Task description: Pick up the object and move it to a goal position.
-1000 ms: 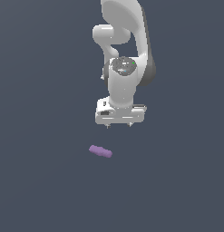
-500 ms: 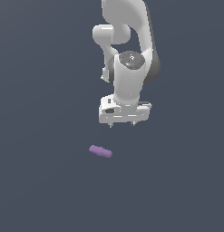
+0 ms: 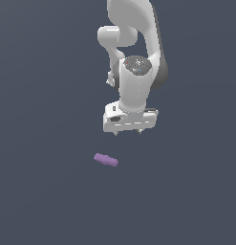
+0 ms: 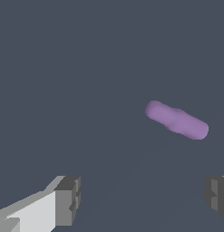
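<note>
The object, a small light-purple lobed rod [image 3: 106,160], lies flat on the dark grey floor, its long axis running slightly down toward the exterior view's right. My white gripper [image 3: 127,132] hangs above it and a little toward the exterior view's right, pointing down, clear of the rod. Its fingers are spread apart and hold nothing. In the wrist view the rod [image 4: 177,120] lies beyond the two grey fingertips [image 4: 68,199], outside the gap between them, with the gripper [image 4: 143,197] open.
The white arm [image 3: 134,43] rises behind the gripper. Plain dark grey floor [image 3: 43,191] lies all around the rod; nothing else shows.
The gripper has shifted slightly toward the exterior view's right and turned a little about its vertical axis. The rod has not moved.
</note>
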Tool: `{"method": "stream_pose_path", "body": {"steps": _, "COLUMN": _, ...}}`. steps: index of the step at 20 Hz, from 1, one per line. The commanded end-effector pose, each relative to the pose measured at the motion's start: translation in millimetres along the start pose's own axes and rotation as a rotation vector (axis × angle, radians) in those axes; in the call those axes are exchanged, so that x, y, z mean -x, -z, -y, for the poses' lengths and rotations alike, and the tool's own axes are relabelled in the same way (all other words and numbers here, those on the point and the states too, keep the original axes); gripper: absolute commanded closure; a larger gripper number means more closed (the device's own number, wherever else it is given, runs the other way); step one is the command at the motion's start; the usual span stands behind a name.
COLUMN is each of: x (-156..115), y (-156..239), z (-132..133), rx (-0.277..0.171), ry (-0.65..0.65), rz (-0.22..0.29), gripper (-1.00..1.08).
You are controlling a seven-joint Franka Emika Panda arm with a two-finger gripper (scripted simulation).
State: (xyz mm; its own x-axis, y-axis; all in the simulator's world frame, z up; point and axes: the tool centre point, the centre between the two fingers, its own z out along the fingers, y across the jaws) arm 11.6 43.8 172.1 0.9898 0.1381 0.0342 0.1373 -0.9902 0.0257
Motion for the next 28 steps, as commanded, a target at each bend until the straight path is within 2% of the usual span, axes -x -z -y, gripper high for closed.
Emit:
{"method": "stream_pose_path", "body": {"steps": 1, "x": -1.4, "y": -2.4, "z": -2.3, "rx": 0.001, "ry": 0.027, "rz": 0.001, "gripper": -0.92}}
{"method": "stream_pose_path", "body": {"steps": 9, "x": -8.7, "y": -14.9, "z": -14.1, "rx": 0.002, "ry": 0.170, "rz": 0.008, "gripper": -0.92}}
{"method": "stream_pose_path", "body": {"steps": 28, "x": -28.0, "y": -57.4, "z": -54.4, "rx": -0.010, "ry": 0.627, "rz": 0.023, "gripper": -0.92}}
